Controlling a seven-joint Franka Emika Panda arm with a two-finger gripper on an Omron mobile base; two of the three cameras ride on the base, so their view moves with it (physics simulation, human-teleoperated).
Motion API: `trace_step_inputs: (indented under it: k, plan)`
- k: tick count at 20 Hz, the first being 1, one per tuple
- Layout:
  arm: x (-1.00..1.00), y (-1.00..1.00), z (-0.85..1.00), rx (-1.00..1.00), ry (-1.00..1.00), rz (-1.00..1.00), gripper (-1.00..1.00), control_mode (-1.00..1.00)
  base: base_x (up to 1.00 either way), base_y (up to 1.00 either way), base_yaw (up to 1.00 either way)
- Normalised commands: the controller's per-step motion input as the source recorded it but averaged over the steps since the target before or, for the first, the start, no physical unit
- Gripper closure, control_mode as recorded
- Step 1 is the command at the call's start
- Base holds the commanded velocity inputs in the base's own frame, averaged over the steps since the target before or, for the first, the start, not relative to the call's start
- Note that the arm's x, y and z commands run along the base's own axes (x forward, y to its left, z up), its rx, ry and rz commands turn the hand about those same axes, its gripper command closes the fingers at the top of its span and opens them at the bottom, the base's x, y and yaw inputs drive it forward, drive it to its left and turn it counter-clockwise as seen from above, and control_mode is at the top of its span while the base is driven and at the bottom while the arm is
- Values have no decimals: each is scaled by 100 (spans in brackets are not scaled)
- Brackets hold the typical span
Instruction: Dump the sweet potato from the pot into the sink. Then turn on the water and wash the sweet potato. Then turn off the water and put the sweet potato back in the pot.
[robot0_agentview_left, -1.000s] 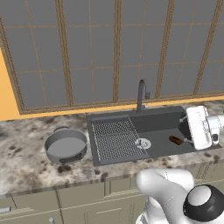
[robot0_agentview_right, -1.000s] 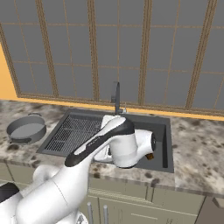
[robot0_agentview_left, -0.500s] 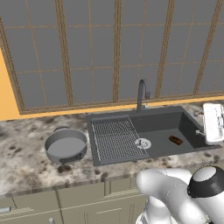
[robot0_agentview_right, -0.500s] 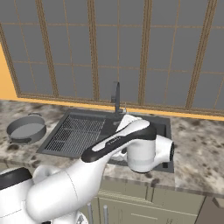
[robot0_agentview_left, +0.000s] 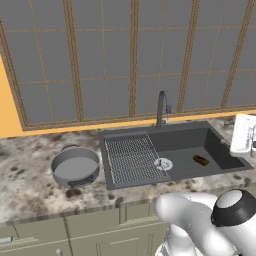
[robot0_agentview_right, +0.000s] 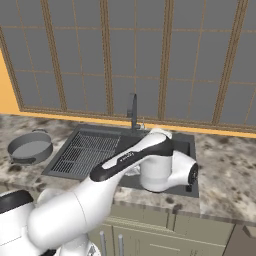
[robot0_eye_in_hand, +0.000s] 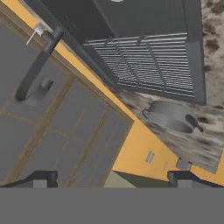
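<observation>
Trouble could come at the faucet (robot0_agentview_left: 161, 107): the pincer (robot0_eye_in_hand: 109, 178) stands wide open and empty, rolled over and aimed at the window, so a swing toward the small lever might miss it or knock the spout. Potato (robot0_agentview_left: 201, 160) lies in the sink (robot0_agentview_left: 220, 145), at its right end, well apart from the pincer. Pot (robot0_agentview_left: 75, 166) sits empty at the tabletop's left.

No text, label, brand, number or sign could be read on anything in these views.
</observation>
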Motion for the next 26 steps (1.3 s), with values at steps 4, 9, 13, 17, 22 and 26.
trace_step_inputs:
  k: [4, 9, 13, 17, 22, 26]
  plan:
    - [50, -10, 0, 2, 8, -18, -100, -100, 0, 0, 0]
    - [39, -31, -2, 17, 27, -14, -100, -100, 0, 0, 0]
    - [10, -27, -1, 22, 17, -10, -100, -100, 0, 0, 0]
    - [0, -1, 0, 14, 3, -10, -100, -100, 0, 0, 0]
    - [6, 0, -1, 6, 0, -7, -100, -100, 0, 0, 0]
    - [30, 6, -4, 1, 4, -1, -100, -100, 0, 0, 0]
